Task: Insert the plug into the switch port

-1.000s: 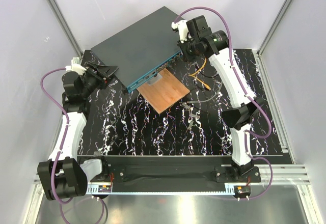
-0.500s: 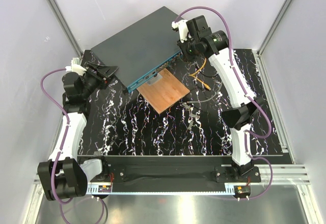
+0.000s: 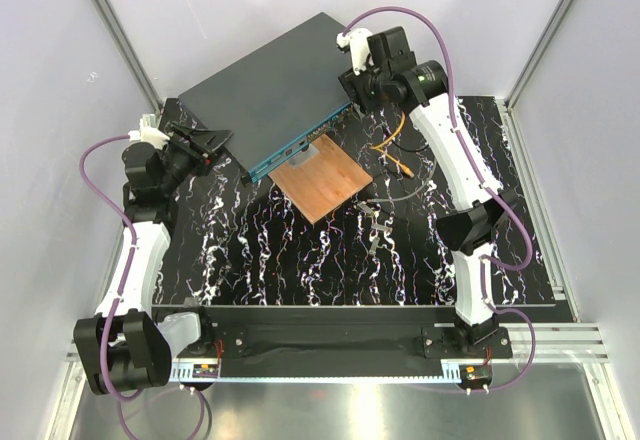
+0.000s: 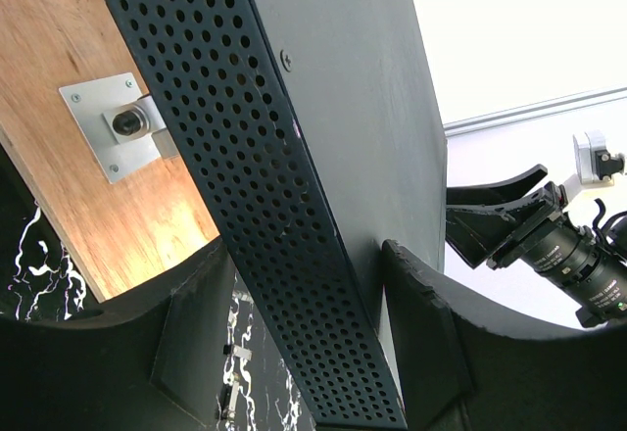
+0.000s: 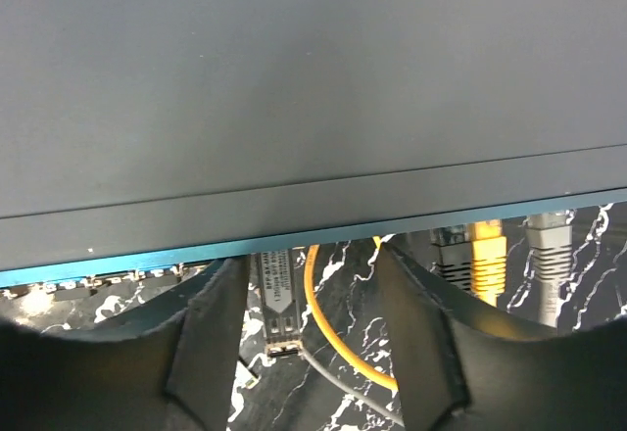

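The right gripper (image 5: 312,279), at about 1 o'clock on the table (image 3: 300,260), hangs over the right end of the flat dark box (image 3: 270,85). Its jaws are spread and pinch nothing. Between its fingers (image 5: 211,343) a small silver plug (image 5: 277,299) with a printed label pokes out from under the teal front (image 5: 294,246). A yellow cable (image 5: 328,338) loops just beside it. I judge this to be the plug of the task, seated in its socket. The box's overhang hides the joint, so I cannot tell how deep it sits.

The step in hand looks like the release, with the insertion seemingly done. The next move calls for a straight pull-back toward 5 o'clock, clear of the yellow cable and without nudging the plug sideways.

The left gripper (image 4: 306,255), at 9 o'clock, straddles the box's perforated end with its jaws apart. A sliver of table shows beside one finger, but it is clamped.

There is no bin or tray; the only holders are the sockets (image 5: 98,284) along the teal front. At 3 o'clock from the silver plug, three appear to hold a dark plug (image 5: 451,255), a yellow plug (image 5: 487,253) and a grey plug (image 5: 549,250). Those at 9 o'clock look vacant.
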`<act>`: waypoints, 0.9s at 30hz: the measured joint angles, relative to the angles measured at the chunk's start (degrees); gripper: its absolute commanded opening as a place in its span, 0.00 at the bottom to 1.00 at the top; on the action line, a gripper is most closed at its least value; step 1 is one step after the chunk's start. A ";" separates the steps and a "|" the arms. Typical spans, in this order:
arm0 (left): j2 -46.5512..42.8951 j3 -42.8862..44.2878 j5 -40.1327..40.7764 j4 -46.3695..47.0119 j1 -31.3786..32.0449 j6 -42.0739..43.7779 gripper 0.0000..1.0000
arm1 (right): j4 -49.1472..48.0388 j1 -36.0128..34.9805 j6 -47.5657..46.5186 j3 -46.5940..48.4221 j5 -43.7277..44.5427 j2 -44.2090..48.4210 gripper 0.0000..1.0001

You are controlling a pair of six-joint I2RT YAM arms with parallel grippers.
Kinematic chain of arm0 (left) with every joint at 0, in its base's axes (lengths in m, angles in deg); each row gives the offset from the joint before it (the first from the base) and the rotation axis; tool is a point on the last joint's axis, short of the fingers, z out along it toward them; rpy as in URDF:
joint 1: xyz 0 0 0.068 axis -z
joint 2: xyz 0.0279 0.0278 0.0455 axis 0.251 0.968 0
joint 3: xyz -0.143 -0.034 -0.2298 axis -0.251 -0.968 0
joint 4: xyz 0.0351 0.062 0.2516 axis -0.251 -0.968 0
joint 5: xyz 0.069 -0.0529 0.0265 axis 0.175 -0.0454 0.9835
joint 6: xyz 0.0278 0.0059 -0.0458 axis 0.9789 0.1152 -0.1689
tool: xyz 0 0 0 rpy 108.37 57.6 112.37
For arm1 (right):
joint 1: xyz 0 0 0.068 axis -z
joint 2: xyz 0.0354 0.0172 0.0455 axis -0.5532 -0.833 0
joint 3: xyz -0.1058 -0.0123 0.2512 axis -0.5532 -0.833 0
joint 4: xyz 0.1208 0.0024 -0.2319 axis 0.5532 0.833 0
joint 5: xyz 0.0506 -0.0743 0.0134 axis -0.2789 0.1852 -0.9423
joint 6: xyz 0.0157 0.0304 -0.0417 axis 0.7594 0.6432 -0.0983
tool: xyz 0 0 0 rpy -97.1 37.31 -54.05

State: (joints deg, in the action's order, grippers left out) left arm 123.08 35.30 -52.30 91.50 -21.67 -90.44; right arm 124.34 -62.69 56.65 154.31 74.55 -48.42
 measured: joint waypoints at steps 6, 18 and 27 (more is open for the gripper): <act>0.00 0.00 0.02 0.02 0.00 0.00 0.41 | -0.52 0.22 -1.31 -0.63 1.22 0.52 0.75; -0.15 0.00 0.22 -0.15 0.04 0.09 0.43 | -4.96 0.39 -3.52 -9.35 1.75 6.21 0.94; -0.22 0.00 0.33 -0.17 0.22 0.11 0.43 | -1.40 -1.11 -3.85 -13.88 -5.77 8.98 0.87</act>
State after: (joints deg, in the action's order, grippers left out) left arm 122.86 35.30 -51.98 91.32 -21.45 -90.33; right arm 122.94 -63.80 52.80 140.43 68.78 -39.44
